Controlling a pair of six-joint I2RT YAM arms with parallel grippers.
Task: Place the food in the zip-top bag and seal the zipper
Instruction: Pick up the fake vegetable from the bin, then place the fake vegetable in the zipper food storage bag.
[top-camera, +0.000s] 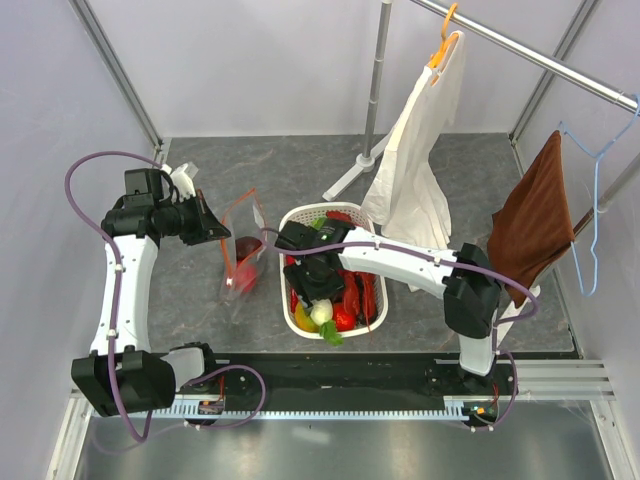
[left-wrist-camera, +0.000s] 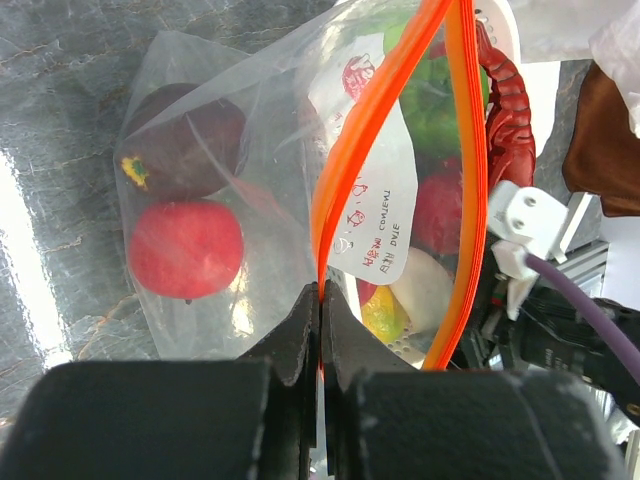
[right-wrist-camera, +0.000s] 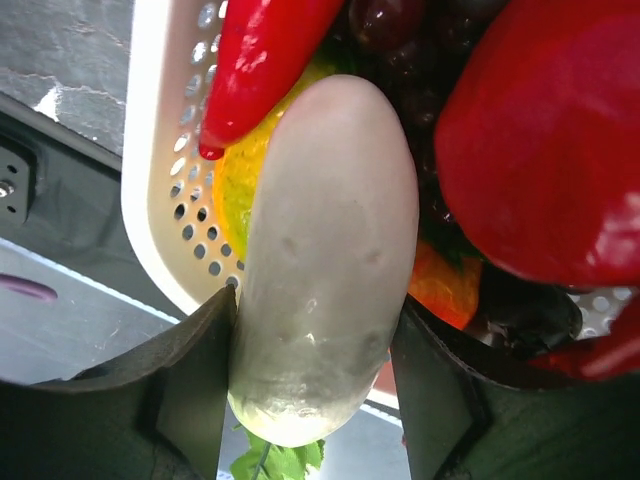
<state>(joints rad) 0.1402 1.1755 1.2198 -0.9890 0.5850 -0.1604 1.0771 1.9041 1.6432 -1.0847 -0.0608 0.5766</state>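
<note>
The clear zip-top bag (top-camera: 243, 250) hangs open left of the basket. My left gripper (left-wrist-camera: 322, 300) is shut on one side of its orange-red zipper (left-wrist-camera: 350, 150), holding the mouth open. Inside the bag lie a dark purple bulb (left-wrist-camera: 185, 140) and a red round fruit (left-wrist-camera: 185, 250). My right gripper (right-wrist-camera: 315, 370) is down in the white basket (top-camera: 375, 262), jaws closed against both sides of the white radish (right-wrist-camera: 325, 250), whose green leaves show below. In the top view the right gripper (top-camera: 318, 285) sits over the food, and the radish (top-camera: 321, 313) shows at the basket's near end.
In the basket lie a red chili (right-wrist-camera: 265, 55), a large red fruit (right-wrist-camera: 545, 140), grapes (right-wrist-camera: 400, 30), a yellow piece (top-camera: 303, 318) and a green pepper (left-wrist-camera: 440, 100). A red lobster (left-wrist-camera: 510, 100) shows beyond the bag. A garment stand (top-camera: 372, 110) with white cloth and a brown towel (top-camera: 535, 215) stands behind.
</note>
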